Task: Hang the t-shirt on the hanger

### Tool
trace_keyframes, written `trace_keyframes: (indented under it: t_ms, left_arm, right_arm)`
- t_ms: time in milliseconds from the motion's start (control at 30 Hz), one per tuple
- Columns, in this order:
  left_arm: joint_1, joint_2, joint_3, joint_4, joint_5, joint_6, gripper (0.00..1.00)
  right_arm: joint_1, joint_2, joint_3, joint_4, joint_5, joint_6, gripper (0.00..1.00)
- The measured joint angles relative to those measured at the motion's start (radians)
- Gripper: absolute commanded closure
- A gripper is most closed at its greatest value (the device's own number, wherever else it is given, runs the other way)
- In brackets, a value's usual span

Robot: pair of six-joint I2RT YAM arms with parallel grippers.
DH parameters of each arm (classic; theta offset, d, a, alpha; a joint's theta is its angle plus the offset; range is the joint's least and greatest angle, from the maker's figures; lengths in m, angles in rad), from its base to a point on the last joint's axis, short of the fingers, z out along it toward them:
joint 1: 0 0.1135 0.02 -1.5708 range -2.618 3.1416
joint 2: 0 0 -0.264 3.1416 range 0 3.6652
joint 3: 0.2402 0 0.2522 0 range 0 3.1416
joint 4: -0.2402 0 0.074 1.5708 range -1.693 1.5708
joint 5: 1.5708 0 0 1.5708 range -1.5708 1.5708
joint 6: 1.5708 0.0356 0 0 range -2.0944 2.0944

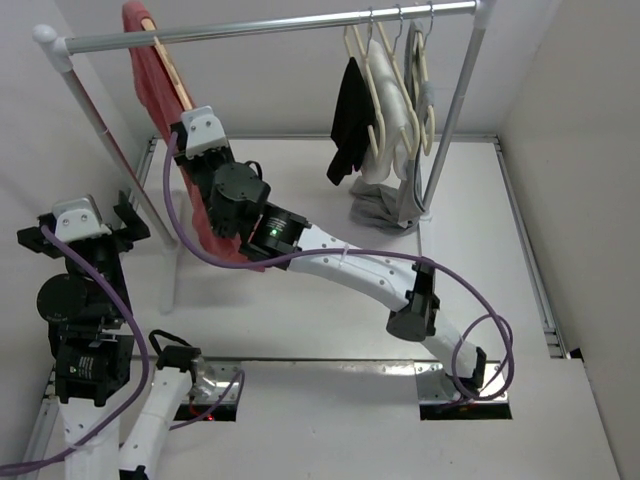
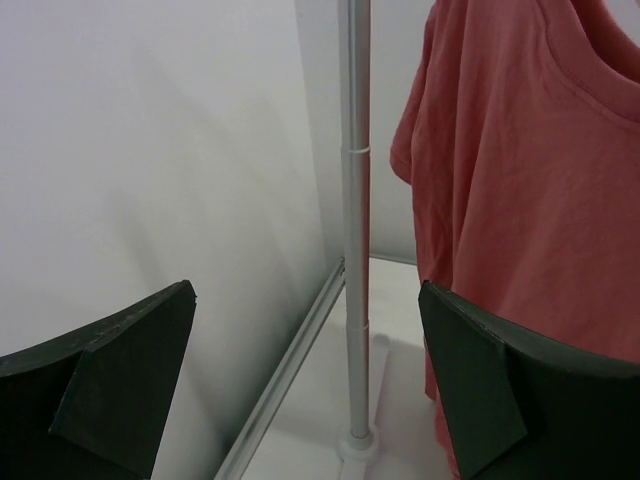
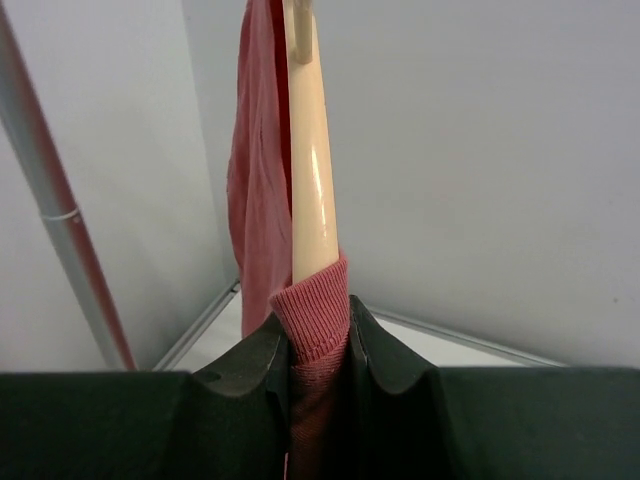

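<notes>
While the right gripper (image 3: 318, 350) pinches it, the t-shirt (image 3: 262, 200) hangs off the rail (image 1: 270, 28) at 11 o'clock in my top view.
Right fingers are clamped on a ribbed red edge at the end of the hanger (image 3: 308, 170) arm, which rises to 12 o'clock from the jaws. Left gripper (image 2: 305, 390) sits at 9 o'clock, fingers wide apart, holding nothing; rack post (image 2: 354, 250) shows between them, shirt at its 2 o'clock. Black garment (image 1: 350, 120) and cream hangers (image 1: 385, 75) hang at 1 o'clock.
</notes>
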State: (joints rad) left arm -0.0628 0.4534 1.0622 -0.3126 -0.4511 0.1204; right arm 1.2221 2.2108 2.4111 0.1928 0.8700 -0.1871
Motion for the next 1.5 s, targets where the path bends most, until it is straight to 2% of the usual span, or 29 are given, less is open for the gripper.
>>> trace_keyframes:
  t_ms: [467, 800, 1033, 1100, 1133, 1233, 1267, 1367, 1500]
  left_arm:
    - [0.000, -0.031, -0.032, -0.023, 0.025, -0.010, 0.00]
    - [0.000, -0.032, -0.039, -0.036, 0.050, -0.021, 0.00]
    - [0.000, -0.033, -0.044, -0.082, 0.251, -0.024, 0.00]
    - [0.000, -0.034, -0.050, -0.098, 0.329, -0.024, 0.00]
    - [0.000, -0.034, -0.054, -0.106, 0.369, -0.024, 0.00]
    - [0.000, -0.023, -0.060, -0.122, 0.485, -0.023, 0.00]
    - [0.000, -0.014, -0.060, -0.123, 0.517, -0.023, 0.00]
    - [-0.003, 0.038, -0.051, -0.129, 0.606, -0.019, 0.00]
    - [-0.028, 0.186, 0.045, -0.158, 0.679, -0.023, 0.00]
  right_arm:
    - [-0.066, 0.016, 0.009, 0.076, -0.028, 0.022, 1.00]
    - [-0.105, 0.058, 0.064, 0.070, -0.025, 0.138, 1.00]
    - [-0.136, 0.076, 0.029, 0.064, -0.037, 0.200, 1.00]
    - [-0.129, 0.057, 0.000, 0.067, -0.044, 0.210, 0.91]
    - [-0.125, 0.042, -0.016, 0.064, -0.051, 0.217, 0.76]
    - [-0.113, -0.020, -0.100, 0.050, -0.097, 0.246, 0.48]
    - [-0.109, -0.051, -0.142, 0.045, -0.119, 0.261, 0.44]
    - [-0.098, -0.137, -0.247, 0.022, -0.193, 0.303, 0.40]
    - [-0.087, -0.201, -0.293, 0.003, -0.256, 0.357, 0.40]
